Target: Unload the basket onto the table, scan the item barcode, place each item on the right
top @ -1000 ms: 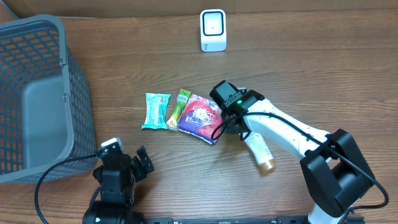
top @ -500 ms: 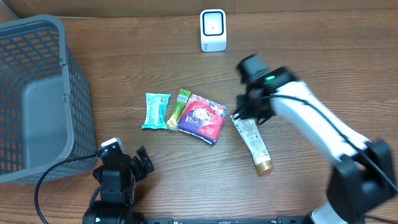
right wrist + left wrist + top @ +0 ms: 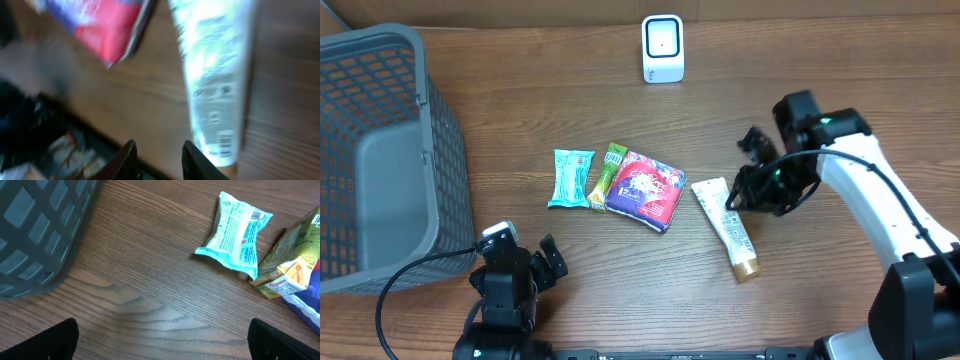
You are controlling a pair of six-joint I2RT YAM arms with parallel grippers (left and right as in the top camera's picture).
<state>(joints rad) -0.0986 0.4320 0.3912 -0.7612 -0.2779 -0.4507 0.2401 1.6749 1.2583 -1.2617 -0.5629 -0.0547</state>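
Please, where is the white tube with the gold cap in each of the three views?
Overhead: the white tube lies right of centre, gold cap toward the bottom.
Left wrist: not in it.
Right wrist: upper right, blurred, running top to bottom.
Shared landmark: the red and purple pouch, left of the tube overhead, top left in the right wrist view, at the right edge in the left wrist view.

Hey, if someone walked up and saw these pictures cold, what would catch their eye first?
Most likely the row of small packs in the middle of the overhead view: a teal packet, a green packet and a red and purple pouch, with a white tube lying just right of them. The right hand is close by that tube, empty, and a big grey basket fills the left side.
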